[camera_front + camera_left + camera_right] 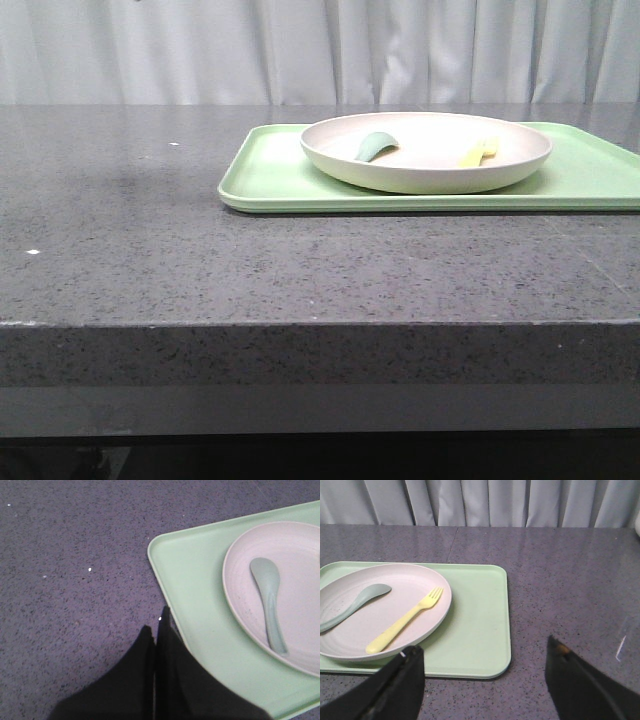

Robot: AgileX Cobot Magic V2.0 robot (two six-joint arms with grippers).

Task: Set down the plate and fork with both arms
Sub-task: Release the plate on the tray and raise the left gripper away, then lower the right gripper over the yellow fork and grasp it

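Note:
The cream plate (430, 170) sits on the light-green tray (270, 175) at the table's right. The pale-yellow fork (478, 152) lies in the plate on its right side; it shows clearly in the right wrist view (405, 621). My left gripper (159, 625) is shut and empty, above the table by the tray's corner (156, 547), with the plate (240, 610) beyond it. My right gripper (482, 655) is open and empty, above the tray's near edge (485, 665), beside the plate (350, 640). Neither gripper shows in the front view.
A dull grey-green spoon (374, 146) lies in the plate's left side; it also shows in the left wrist view (269, 605) and the right wrist view (355, 602). The grey speckled table (130, 230) runs left of the tray. A pale curtain (320, 50) hangs behind.

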